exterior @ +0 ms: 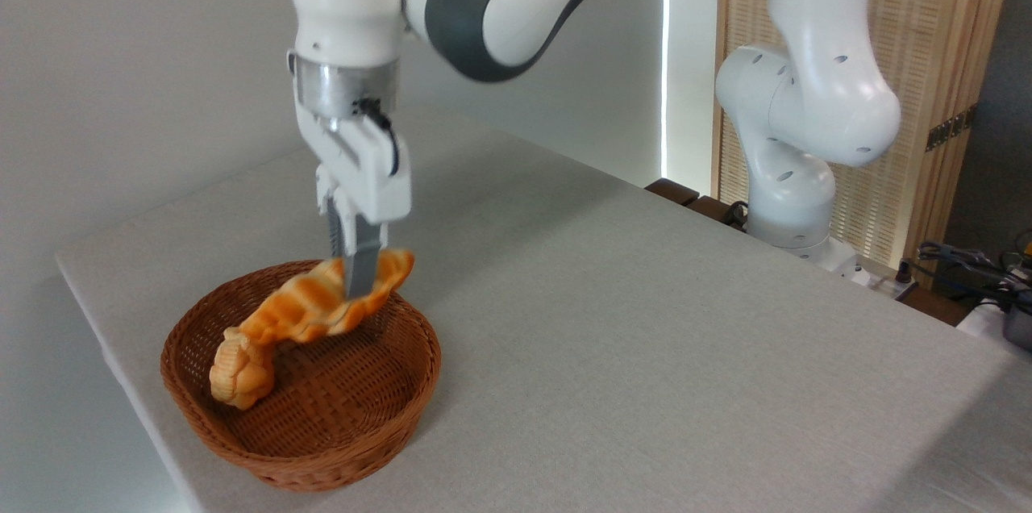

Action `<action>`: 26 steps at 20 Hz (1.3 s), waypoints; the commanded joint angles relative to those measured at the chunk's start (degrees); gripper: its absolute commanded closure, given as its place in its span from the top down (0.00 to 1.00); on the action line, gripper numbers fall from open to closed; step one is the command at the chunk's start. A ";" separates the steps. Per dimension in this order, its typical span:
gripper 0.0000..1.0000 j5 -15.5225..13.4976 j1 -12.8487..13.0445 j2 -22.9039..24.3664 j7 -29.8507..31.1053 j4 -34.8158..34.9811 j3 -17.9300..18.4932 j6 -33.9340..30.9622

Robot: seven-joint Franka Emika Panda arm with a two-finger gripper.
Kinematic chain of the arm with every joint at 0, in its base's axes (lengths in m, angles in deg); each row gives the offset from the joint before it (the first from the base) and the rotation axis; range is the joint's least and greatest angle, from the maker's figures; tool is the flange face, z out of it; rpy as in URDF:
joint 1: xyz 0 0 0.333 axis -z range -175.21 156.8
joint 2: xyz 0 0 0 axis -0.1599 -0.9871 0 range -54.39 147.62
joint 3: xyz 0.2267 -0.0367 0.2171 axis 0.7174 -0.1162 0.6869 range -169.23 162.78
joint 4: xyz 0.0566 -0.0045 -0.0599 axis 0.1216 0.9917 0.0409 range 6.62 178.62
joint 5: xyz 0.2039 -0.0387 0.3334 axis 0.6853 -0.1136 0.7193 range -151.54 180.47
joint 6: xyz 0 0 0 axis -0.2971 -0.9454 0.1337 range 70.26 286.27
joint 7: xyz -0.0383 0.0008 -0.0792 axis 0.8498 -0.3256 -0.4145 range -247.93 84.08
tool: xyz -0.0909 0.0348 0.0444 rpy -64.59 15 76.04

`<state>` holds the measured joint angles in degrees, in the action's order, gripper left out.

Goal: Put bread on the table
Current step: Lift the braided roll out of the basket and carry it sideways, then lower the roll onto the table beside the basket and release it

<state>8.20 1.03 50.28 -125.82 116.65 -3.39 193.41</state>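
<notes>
The bread [310,307], a long golden-orange croissant-shaped loaf with ridged segments, is tilted over the brown wicker basket [367,408], its right end raised and its left end low by the small bun. My gripper [355,287] points straight down and is shut on the bread near its upper right part. One grey finger [360,267] shows in front of the loaf; the other is behind it. The table [645,335], covered in light grey-beige cloth, spreads out to the right of the basket.
A small knobbly golden bun [240,370] lies in the basket at its left wall. The arm's white base [794,206] stands at the table's far right edge, with cables and a wooden slatted screen behind it.
</notes>
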 commanded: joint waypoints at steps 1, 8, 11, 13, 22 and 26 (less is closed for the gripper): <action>0.16 -1.73 0.40 4.06 4.86 0.67 -0.10 -7.35; 0.18 -3.75 0.75 11.53 6.01 5.93 -0.28 -16.67; 0.23 -4.02 1.71 12.77 8.46 8.66 -0.45 -17.47; 0.37 -4.02 2.42 12.51 10.74 9.19 -0.36 -17.47; 1.00 0.82 2.95 7.15 12.07 9.19 -2.83 -14.75; 1.00 1.17 2.95 6.70 12.07 9.11 -2.91 -14.21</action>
<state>8.29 3.87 57.05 -114.43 126.37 -6.37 178.77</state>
